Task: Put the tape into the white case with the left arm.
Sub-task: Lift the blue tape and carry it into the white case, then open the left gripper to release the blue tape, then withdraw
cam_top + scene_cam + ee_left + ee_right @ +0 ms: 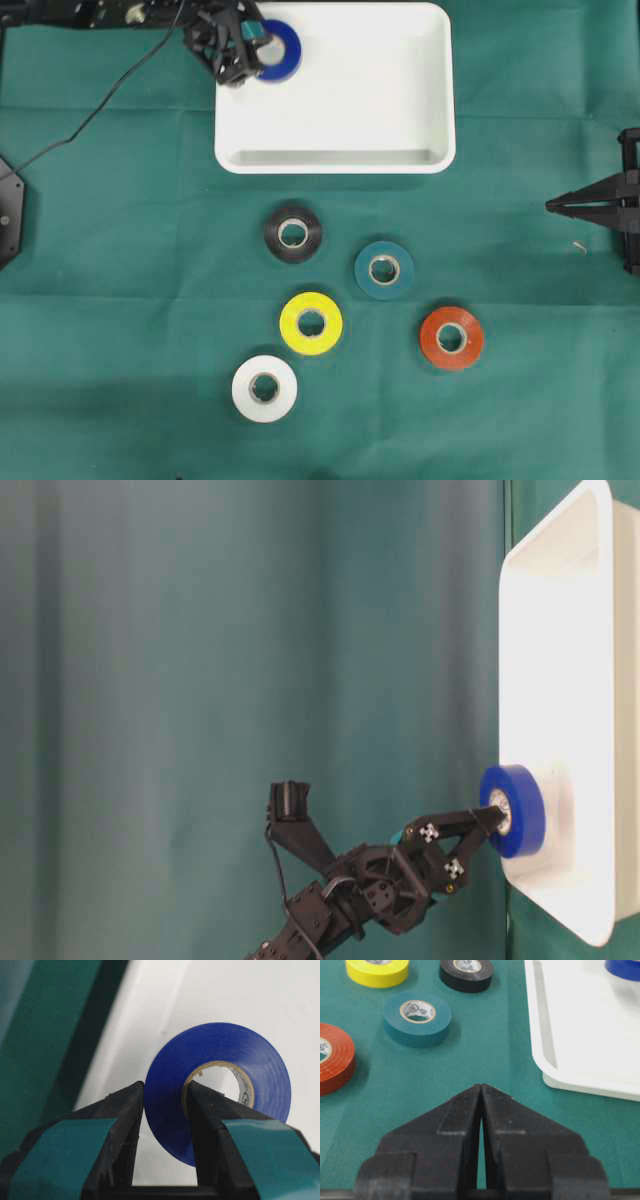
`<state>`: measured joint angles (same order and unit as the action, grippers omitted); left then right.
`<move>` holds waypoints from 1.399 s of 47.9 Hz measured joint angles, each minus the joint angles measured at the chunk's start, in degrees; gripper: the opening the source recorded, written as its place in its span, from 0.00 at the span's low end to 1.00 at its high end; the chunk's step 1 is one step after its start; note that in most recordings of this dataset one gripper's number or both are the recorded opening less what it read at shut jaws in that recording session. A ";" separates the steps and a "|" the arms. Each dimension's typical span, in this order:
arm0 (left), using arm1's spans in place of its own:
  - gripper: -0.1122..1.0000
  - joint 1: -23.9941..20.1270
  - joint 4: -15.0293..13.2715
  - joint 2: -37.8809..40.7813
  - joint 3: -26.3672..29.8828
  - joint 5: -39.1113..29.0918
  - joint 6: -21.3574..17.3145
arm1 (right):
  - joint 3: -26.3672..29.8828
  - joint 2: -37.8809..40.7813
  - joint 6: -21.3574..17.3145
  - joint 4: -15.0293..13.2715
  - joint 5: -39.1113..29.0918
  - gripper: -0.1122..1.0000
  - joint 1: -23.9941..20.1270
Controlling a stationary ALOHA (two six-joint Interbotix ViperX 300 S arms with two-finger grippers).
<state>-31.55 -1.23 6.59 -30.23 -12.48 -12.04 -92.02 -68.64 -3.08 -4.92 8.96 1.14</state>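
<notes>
Green cloth (120,300) covers the whole bench. White case (400,100) sits at the far edge of the bench, about mid-width, long side parallel to that edge, bare white floor over most of it. Left arm (340,910) reaches in over the case's far-left corner, thin black cable (90,110) trailing off toward the left edge. Left gripper (165,1105) is clamped on the blue tape (277,50): one finger outside the roll wall, the other inside the core hole, teal strips on both prongs. Blue tape is over the far-left corner of the case, inside the rim line; table-level view shows it close to the case floor, contact cannot be told. Right gripper (481,1095) is parked at the right edge of the bench, prongs pressed together, nothing between them, plain black.

Five loose rolls lie flat on the cloth on the near side of the case, all apart from each other: black tape (293,233) closest to the case, teal tape (384,270) to its right, yellow tape (311,323) mid-cluster, red tape (451,338) furthest right, white tape (264,388) closest to the near edge. Small pale scrap (580,246) on the cloth just beside the right gripper.
</notes>
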 measured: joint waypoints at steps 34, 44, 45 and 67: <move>0.93 -1.49 0.00 1.41 1.05 0.00 -0.88 | -0.09 -0.35 0.00 -0.09 -0.09 0.02 0.00; 0.94 -1.49 0.00 0.97 0.09 0.00 -0.88 | -0.09 -0.26 0.09 -0.09 -0.09 0.02 0.00; 0.94 -1.41 0.00 0.79 -0.18 0.00 -0.79 | -0.09 -0.26 0.00 -0.18 -0.09 0.02 0.00; 0.93 7.82 0.00 -10.46 -9.67 2.81 -0.26 | -0.09 -0.35 0.00 -0.18 -0.09 0.02 0.00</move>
<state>-23.73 -1.23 -3.87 -39.90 -9.67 -12.30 -92.11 -68.99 -3.08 -5.10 8.88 1.14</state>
